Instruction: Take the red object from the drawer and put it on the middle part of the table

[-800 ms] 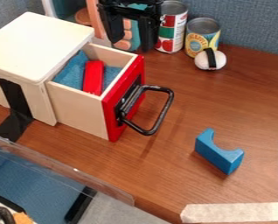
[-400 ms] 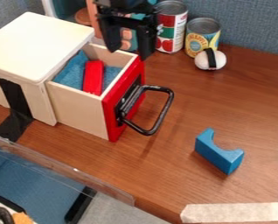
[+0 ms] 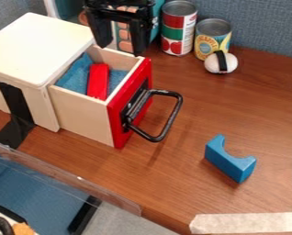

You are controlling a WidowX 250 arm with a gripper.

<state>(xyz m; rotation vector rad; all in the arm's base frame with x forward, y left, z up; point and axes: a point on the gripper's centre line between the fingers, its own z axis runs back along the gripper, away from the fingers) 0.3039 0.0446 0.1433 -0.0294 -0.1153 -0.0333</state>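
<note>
Gripper [image 3: 120, 48]: is hanging at the top of the view, by the far rim of the drawer, its 2 fingers parting, released.
Red object [image 3: 98, 81]: is lying inside the drawer, resting on the blue cloth [image 3: 79, 75].
Drawer [image 3: 81, 112]: is standing open from the cabinet [image 3: 41, 48], its red front facing the table [image 3: 185, 170].
Handle [image 3: 171, 119]: is projecting from the red front as 1 black loop.
Blue block [image 3: 231, 163]: is resting on the table, well apart from the drawer, its curved notch facing up.
Cans: 2 are standing at the back, 1 red and green [image 3: 177, 32], 1 yellow [image 3: 211, 39].
Ball [image 3: 233, 63]: is sitting before the yellow can, 1 black band crossing its white surface.
</note>
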